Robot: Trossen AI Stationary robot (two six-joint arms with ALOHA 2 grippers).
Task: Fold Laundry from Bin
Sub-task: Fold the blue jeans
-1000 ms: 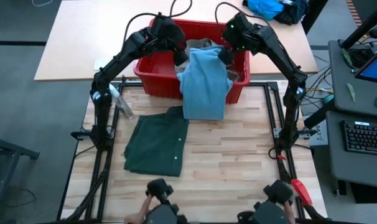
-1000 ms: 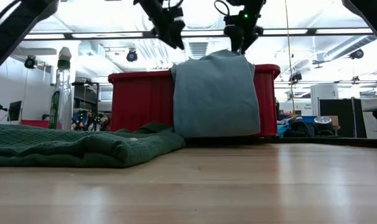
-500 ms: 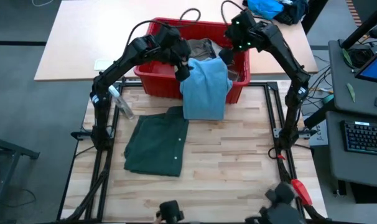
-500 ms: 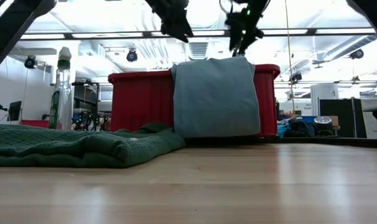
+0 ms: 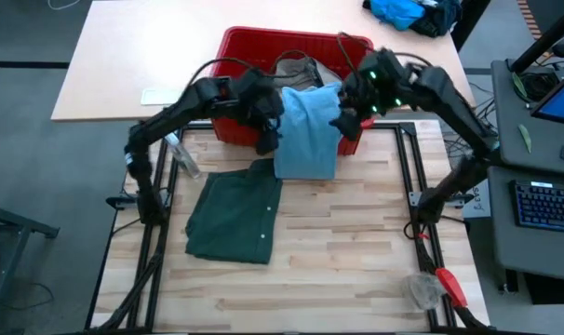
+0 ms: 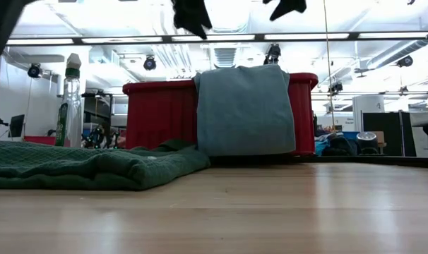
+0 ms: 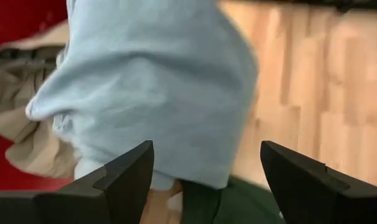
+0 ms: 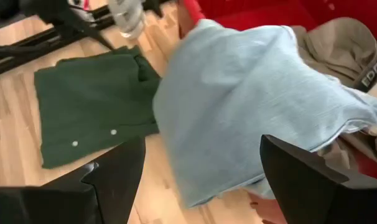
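The red bin (image 5: 240, 45) is set at the far edge of the wooden table (image 5: 356, 242), and the light blue denim trousers (image 5: 305, 130) are draped over its near wall, hanging down the outside onto the tabletop. A khaki-taupe piece (image 5: 301, 70) is seen bunched inside the bin, just behind the trousers. The dark green shirt lies folded on the table, just in front of the bin and touching the hanging denim at one corner. The left gripper (image 5: 268, 130) is held above the near wall of the bin at the left edge of the trousers, its fingers (image 7: 123, 177) spread apart with nothing between them. The right gripper (image 5: 345, 119) is held above the right edge of the trousers, its fingers (image 8: 114, 171) likewise parted and empty. A clear plastic bottle (image 5: 181, 156) is seen on the table near the left arm's base.
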